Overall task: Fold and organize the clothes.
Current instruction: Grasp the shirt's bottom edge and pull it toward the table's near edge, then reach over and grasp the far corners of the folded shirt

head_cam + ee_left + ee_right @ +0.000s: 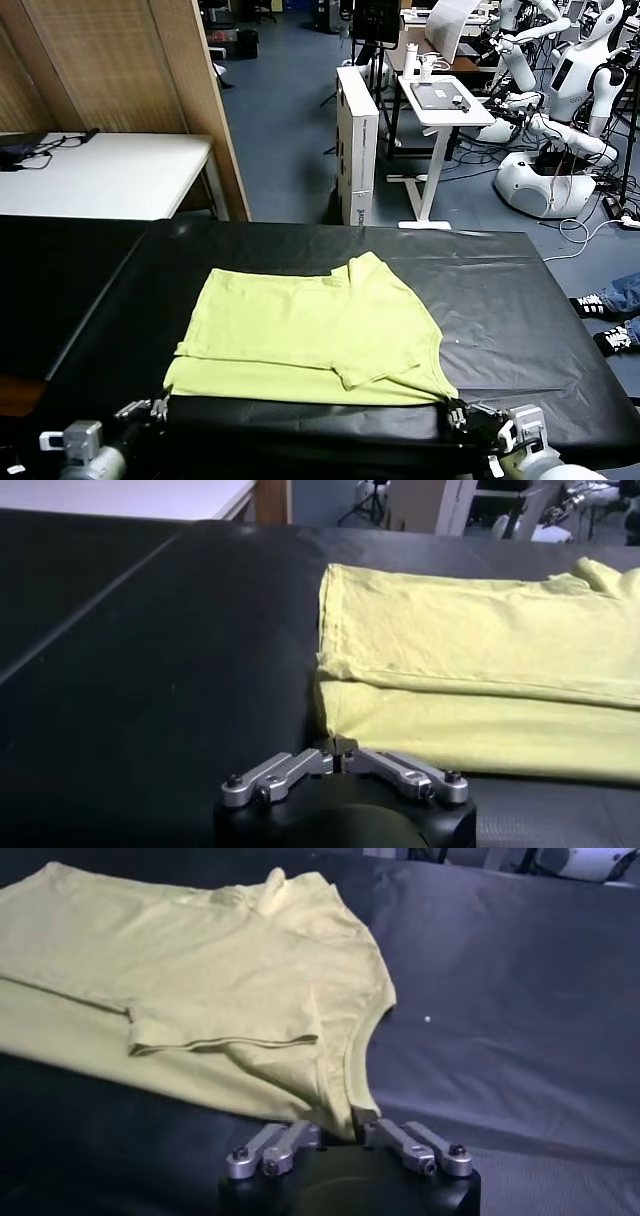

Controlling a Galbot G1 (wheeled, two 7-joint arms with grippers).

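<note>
Black table (500,300) | T-shirt (310,335) folded (plain side up) | left hand (158,408), right hand (457,413): at near corners, grip unclear

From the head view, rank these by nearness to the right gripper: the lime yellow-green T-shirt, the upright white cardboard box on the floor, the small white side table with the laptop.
From the right gripper:
1. Lime yellow-green cotton T-shirt, its near corner at the fingertips, on the black table.
2. Upright white cardboard box, on the floor beyond the table's far edge.
3. Small white side table, just behind the box, farther right.
</note>
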